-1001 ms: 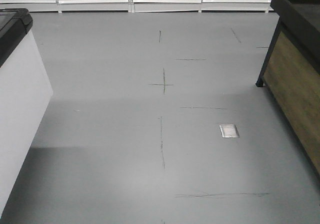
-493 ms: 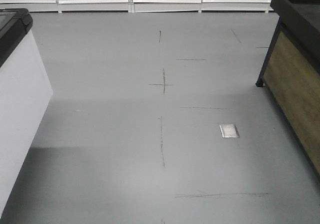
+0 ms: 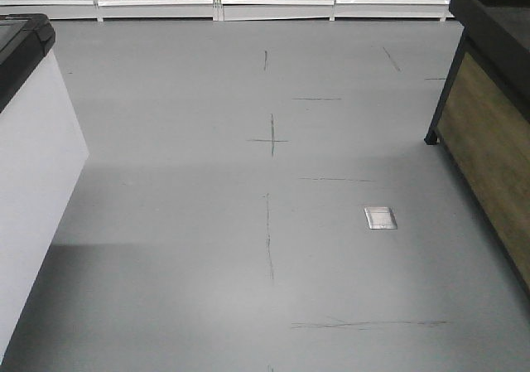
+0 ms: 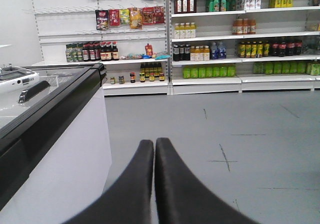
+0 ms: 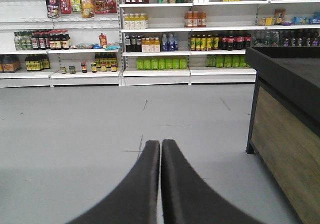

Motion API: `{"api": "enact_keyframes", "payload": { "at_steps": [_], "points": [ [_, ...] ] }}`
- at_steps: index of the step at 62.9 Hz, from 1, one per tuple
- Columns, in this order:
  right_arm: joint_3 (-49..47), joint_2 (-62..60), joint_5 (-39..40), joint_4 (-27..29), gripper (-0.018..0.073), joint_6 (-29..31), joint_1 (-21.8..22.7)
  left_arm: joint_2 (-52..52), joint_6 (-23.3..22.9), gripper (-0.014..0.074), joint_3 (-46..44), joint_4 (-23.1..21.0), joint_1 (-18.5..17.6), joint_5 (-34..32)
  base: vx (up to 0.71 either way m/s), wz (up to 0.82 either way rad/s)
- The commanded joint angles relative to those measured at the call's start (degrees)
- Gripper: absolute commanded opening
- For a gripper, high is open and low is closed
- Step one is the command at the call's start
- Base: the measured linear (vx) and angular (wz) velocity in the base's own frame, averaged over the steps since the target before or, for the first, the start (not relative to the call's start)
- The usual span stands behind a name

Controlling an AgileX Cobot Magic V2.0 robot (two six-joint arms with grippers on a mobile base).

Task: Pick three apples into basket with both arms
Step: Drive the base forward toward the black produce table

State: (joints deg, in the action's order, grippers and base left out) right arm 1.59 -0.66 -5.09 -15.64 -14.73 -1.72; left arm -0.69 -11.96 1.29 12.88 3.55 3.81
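The apples and the basket are out of view in every frame. My left gripper (image 4: pixel 154 143) points out over the grey floor, its two black fingers pressed together with nothing between them. The right gripper (image 5: pixel 160 143) is likewise shut and empty, aimed down the aisle toward the shelves. Neither arm shows in the front-facing view, which is mostly bare grey floor (image 3: pixel 207 223) with thin dark scratch marks.
A white chest freezer (image 3: pixel 33 181) with a black rim stands at the left. A wood-sided display stand (image 3: pixel 489 140) with a black top stands at the right. White shelves (image 5: pixel 155 72) of bottles and jars line the far wall. A small metal floor plate (image 3: pixel 380 217) lies in the floor.
The front-facing view has shifted very slightly; the floor marks and shelves sit almost where they were. Nothing was taken hold of or let go.
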Motion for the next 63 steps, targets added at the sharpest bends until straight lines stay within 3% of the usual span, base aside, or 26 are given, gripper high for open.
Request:
{"api": "enact_keyframes", "payload": {
  "at_steps": [1,63],
  "points": [
    [0.79,-0.79,4.34,-0.71,-0.0004,0.15,0.42,-0.85,-0.45,-0.0006,0.52,-0.05,0.04,-4.15,0.00,0.02],
    [0.79,-0.79,4.34,-0.71,-0.0004,0.15,0.42,-0.85,-0.45,-0.0006,0.52,-0.05,0.04,-4.15,0.11,0.04]
  ]
}}
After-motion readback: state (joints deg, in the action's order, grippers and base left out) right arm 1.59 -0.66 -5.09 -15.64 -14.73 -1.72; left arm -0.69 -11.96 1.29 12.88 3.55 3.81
